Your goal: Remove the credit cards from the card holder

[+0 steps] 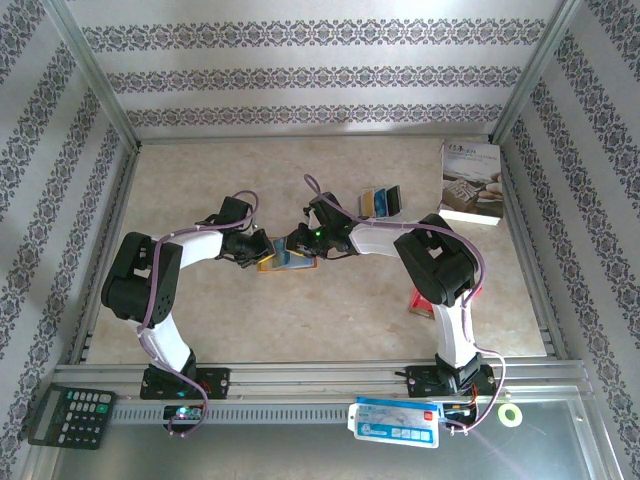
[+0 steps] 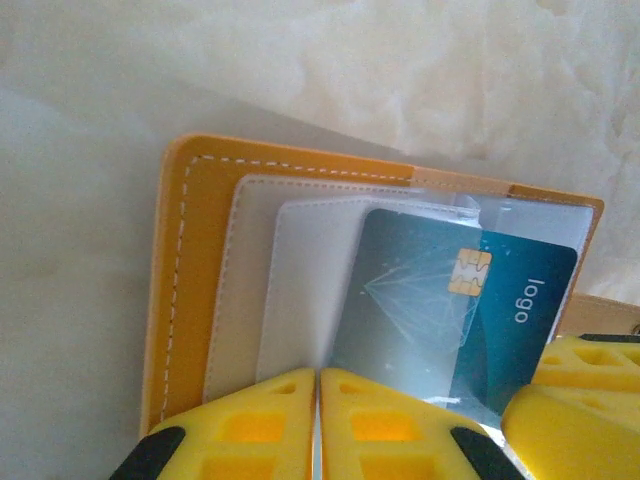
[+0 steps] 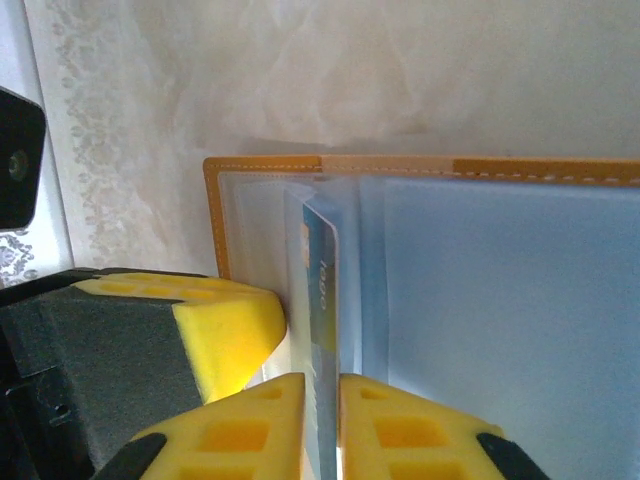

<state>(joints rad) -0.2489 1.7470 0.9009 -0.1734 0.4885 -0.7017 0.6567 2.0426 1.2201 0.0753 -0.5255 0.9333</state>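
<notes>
The orange card holder (image 1: 288,264) lies open on the table between both arms. Its orange cover (image 2: 190,260) and clear sleeves fill the left wrist view. My left gripper (image 2: 318,385) is shut on a clear sleeve at the holder's near edge. A teal credit card (image 2: 520,330) with a gold chip sticks partly out of a sleeve. It stands edge-on (image 3: 322,270) between the fingertips of my right gripper (image 3: 322,385), which are a narrow slit apart around it. In the top view, the left gripper (image 1: 262,252) and the right gripper (image 1: 296,243) meet over the holder.
Several loose cards (image 1: 383,202) lie fanned on the table beside a white book (image 1: 472,182) at the back right. A calculator (image 1: 70,412), a blue-white packet (image 1: 395,420) and a tape roll (image 1: 511,414) sit on the front ledge. Metal frame rails border the table.
</notes>
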